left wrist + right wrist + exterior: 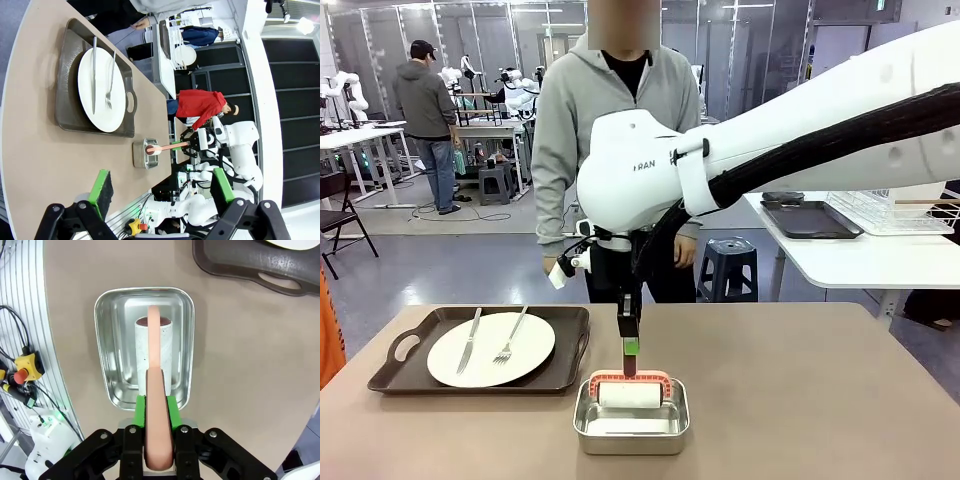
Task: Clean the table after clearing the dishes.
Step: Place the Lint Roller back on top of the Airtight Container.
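The large matte tan-brown table (820, 400) lies under the right claw (630, 346). The round white dinner plate (490, 350), with a silver knife (468, 340) and fork (510, 337), sits on its dark brown handled tray (575, 335) near that claw's left. The right claw is clenched on the salmon-pink handle (154, 365) of a white lint roller (632, 395), which hangs directly below it in a small shiny steel rectangular pan (592, 425). The left claw (161, 184) hangs released, green pads wide apart, with the tray and pan ahead of it.

- table (820, 400): tan top, matt, smooth
- pan (630, 441): bare metal, bright, reflective
- plate (535, 352): white, glossy, smooth
- tray (562, 374): dark brown, dull, plastic look
- knife (470, 340), fork (510, 338): polished silver metal
- roller handle (157, 390): salmon plastic, smooth, satin
- roll (632, 395): white, matt, papery
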Controlling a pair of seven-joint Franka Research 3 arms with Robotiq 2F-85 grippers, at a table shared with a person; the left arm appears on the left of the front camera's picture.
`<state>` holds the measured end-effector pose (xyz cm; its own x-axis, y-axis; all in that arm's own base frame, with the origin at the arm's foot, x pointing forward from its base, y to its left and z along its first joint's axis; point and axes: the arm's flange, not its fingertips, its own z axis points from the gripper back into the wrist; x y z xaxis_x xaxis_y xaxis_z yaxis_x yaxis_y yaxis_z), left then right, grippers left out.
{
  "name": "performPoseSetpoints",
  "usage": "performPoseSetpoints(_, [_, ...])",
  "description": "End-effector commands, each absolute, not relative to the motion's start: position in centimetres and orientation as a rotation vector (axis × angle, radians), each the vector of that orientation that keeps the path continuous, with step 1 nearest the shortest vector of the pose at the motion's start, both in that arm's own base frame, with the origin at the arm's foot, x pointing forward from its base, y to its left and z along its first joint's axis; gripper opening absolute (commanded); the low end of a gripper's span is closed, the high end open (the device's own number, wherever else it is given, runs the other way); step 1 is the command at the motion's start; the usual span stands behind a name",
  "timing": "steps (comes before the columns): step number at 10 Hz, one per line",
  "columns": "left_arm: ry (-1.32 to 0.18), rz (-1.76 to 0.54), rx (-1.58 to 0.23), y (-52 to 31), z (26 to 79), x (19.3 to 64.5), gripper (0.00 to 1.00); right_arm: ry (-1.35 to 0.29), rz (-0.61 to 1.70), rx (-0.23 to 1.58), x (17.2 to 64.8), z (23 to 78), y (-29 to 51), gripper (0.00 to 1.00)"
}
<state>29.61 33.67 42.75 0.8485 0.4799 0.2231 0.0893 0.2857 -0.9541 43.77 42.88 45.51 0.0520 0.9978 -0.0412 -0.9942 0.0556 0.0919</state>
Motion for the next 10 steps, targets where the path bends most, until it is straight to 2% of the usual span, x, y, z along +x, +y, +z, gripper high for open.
performPoseSetpoints(1, [-0.538, 0.267, -1.273, 33.8, 42.8, 29.4, 1.00, 0.141, 1.536, 0.018, 44.9, 44.9, 43.9, 0.20])
performPoseSetpoints(5, [-0.538, 0.267, -1.273, 33.8, 42.8, 29.4, 1.00, 0.132, 1.533, -0.009, 47.4, 41.5, 43.3, 0.20])
performPoseSetpoints(10, [-0.538, 0.267, -1.273, 33.8, 42.8, 29.4, 1.00, 0.080, 1.569, 0.052, 49.2, 38.7, 41.6, 0.20])
